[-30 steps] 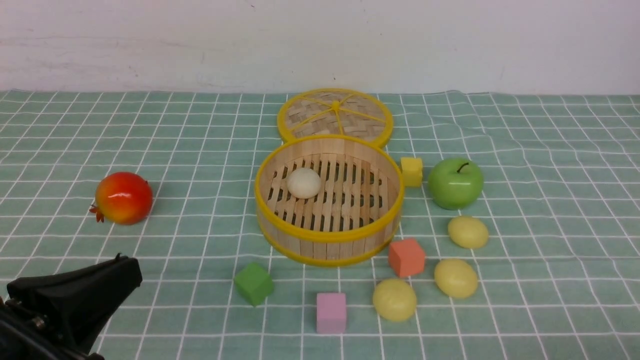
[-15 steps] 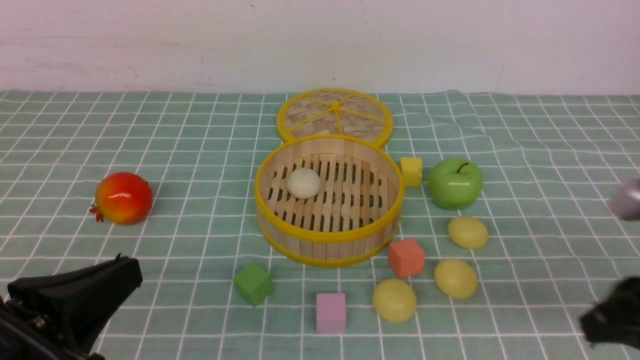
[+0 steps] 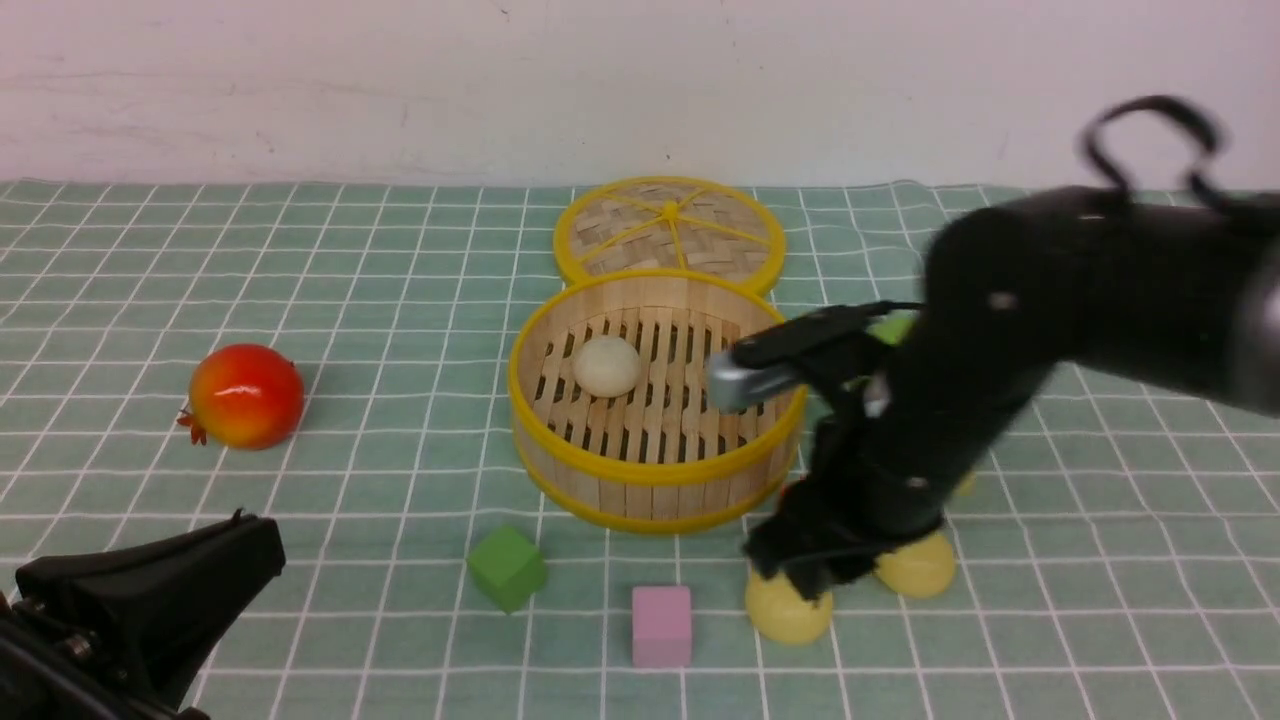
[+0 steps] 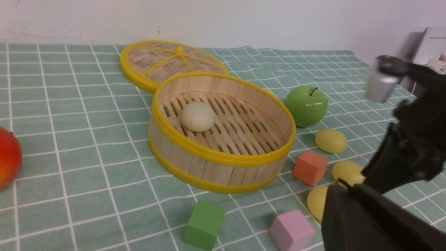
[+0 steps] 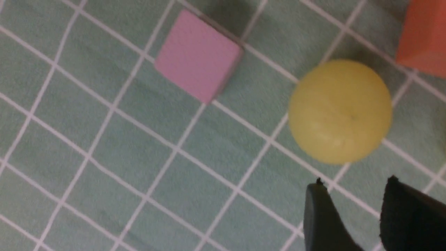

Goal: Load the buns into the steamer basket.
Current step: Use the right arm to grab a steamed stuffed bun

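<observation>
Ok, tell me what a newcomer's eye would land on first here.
Probably the dark right gripper, open above the table's right half, near a pale yellow bun. Next, likely the yellow-rimmed steamer basket at the centre, one off-white bun inside. The glossy red fruit stands out alone on the left.

Tabletop robot work area, apparently a staged test bench of the laboratory kind; the room beyond is largely out of view, so its type cannot be confirmed. A green cloth with a pale grid [image 3: 400, 350] covers the work surface, and a plain whitish wall [image 3: 640, 90] rises at the far edge. Black robot arms reach in from the left [image 3: 150, 600] and right [image 3: 1000, 290]. Kitchen-type items, a bamboo steamer basket [image 3: 655, 495] and its woven lid [image 3: 670, 235], lie among plain coloured blocks, including green [image 3: 508, 568] and pink [image 3: 662, 627] ones.
</observation>
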Robot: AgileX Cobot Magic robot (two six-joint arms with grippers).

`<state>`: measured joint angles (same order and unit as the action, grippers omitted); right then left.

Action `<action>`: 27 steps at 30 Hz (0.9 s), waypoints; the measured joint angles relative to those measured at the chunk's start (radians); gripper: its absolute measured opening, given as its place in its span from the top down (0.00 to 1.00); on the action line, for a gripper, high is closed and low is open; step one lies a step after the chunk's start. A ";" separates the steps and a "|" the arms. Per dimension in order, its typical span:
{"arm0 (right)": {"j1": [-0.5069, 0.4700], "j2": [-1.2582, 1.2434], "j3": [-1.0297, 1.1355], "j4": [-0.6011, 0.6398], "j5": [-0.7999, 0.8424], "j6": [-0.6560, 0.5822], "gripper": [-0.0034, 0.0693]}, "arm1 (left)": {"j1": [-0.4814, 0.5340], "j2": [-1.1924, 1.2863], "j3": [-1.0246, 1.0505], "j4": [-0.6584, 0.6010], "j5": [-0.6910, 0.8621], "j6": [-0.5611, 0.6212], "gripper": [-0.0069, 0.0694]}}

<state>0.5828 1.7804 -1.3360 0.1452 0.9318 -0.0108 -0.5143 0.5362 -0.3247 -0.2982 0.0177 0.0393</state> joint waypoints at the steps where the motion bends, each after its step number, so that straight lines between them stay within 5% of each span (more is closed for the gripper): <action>1: 0.009 0.019 -0.018 -0.006 0.000 0.011 0.58 | 0.000 0.000 0.000 0.000 0.000 0.000 0.93; 19: 0.017 0.146 -0.045 -0.100 -0.061 0.076 0.57 | 0.000 0.000 0.000 0.000 0.001 0.000 0.91; 27: 0.017 0.150 -0.045 -0.105 -0.080 0.077 0.74 | 0.000 0.000 0.000 0.000 0.004 0.000 0.91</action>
<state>0.5999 1.9304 -1.3814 0.0404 0.8520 0.0662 -0.5143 0.5362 -0.3247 -0.2982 0.0220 0.0395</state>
